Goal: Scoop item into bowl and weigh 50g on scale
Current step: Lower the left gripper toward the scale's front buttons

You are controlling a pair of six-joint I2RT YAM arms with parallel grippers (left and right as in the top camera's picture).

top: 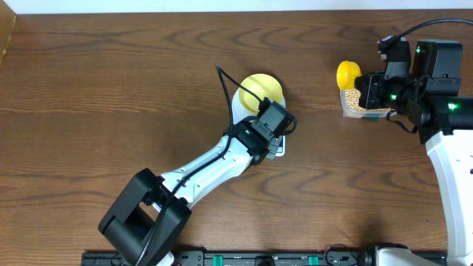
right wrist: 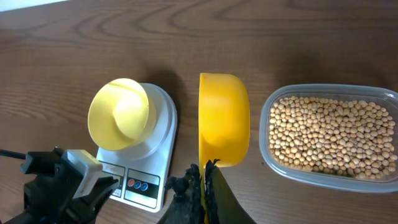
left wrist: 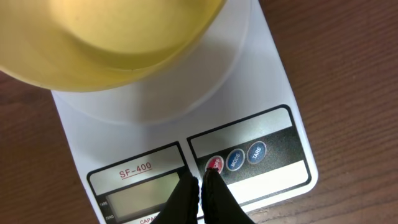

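Note:
The pale-yellow bowl stands empty on the white scale. My left gripper is shut, its tips resting at the red button beside the blank display. My right gripper is shut on the handle of a yellow scoop, which hangs between the scale and a clear tub. The tub is full of tan beans. The scoop's back faces the camera, so its inside is hidden. From overhead, the left arm covers most of the scale beneath the bowl.
The scale carries two blue buttons next to the red one. Bare wooden tabletop stretches left of the scale. The right arm's body stands at the right edge, close to the tub.

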